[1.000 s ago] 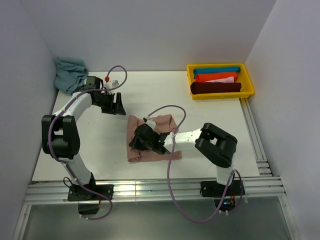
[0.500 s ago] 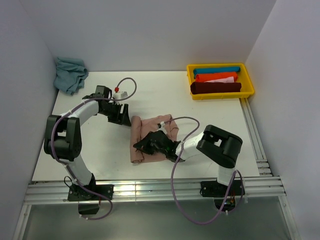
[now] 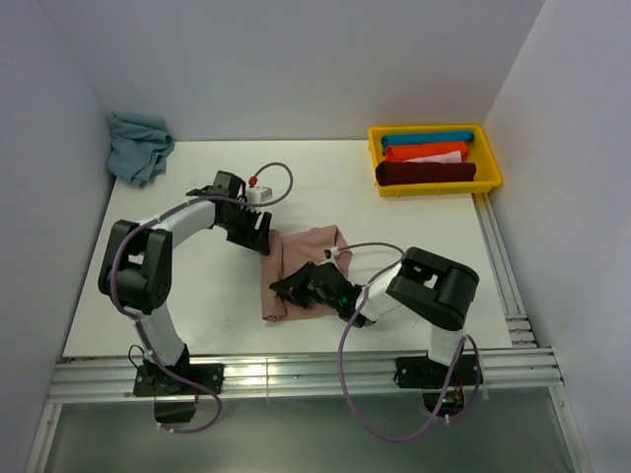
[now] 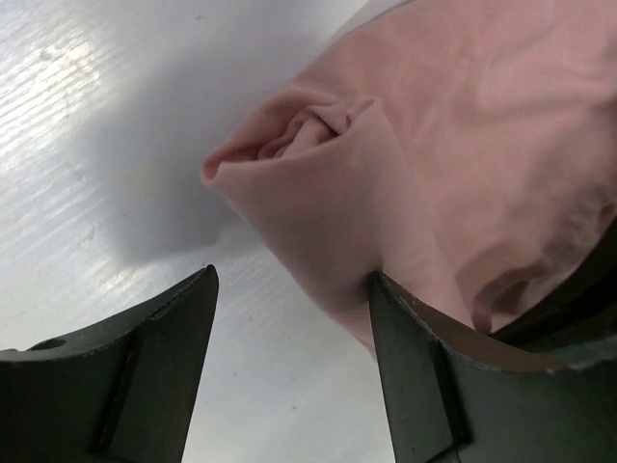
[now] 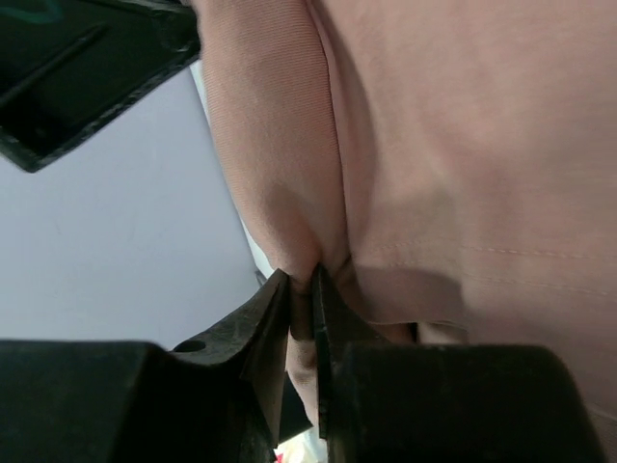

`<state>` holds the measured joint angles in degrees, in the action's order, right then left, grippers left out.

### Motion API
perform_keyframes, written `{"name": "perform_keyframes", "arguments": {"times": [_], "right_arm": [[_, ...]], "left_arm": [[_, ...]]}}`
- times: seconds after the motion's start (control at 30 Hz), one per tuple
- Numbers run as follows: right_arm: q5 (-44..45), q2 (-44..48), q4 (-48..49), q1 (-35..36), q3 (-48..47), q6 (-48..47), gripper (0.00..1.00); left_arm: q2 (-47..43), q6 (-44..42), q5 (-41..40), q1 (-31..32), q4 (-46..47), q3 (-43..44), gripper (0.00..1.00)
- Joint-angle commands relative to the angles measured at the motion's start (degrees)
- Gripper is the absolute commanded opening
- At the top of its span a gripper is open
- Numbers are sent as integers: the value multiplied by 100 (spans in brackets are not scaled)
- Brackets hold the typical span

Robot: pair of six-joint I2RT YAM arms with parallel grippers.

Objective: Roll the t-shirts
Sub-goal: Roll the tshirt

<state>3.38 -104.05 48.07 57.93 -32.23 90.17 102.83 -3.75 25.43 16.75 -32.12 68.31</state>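
White bench [image 3: 217,305]: left pincer [image 4: 289,289], apart, has reached the dusty pink cloth t-shirt [image 3: 311,246] my right pincer [image 5: 301,278] clamps; rolling can continue.

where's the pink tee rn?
Top view: the pink t-shirt lies mid-table, between the two arms. The open left gripper sits at its far-left corner, and the right gripper pinches a fold on its left side.

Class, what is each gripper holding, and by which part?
Right gripper pinches a fold of the pink t-shirt; left gripper, open, holds nothing.
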Motion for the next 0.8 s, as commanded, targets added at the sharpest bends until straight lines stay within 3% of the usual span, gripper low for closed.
{"name": "perform_keyframes", "arguments": {"times": [0.0, 0.13, 0.43, 0.57, 0.77], "right_arm": [[128, 86, 168, -36, 155, 247, 20], [321, 454, -674, -36, -20, -25, 27], [1839, 1203, -4663, 253, -1706, -1167, 43], [2570, 1063, -6279, 534, -2664, -1519, 43], [3238, 246, -7863, 860, -4281, -2003, 43]], "left_arm": [[202, 23, -530, 196, 13, 287, 69], [413, 58, -785, 354, -127, 507, 69], [747, 14, -1172, 574, -391, 858, 69], [871, 23, -1233, 636, -506, 999, 68], [906, 50, -1312, 724, -567, 1131, 68]]}}
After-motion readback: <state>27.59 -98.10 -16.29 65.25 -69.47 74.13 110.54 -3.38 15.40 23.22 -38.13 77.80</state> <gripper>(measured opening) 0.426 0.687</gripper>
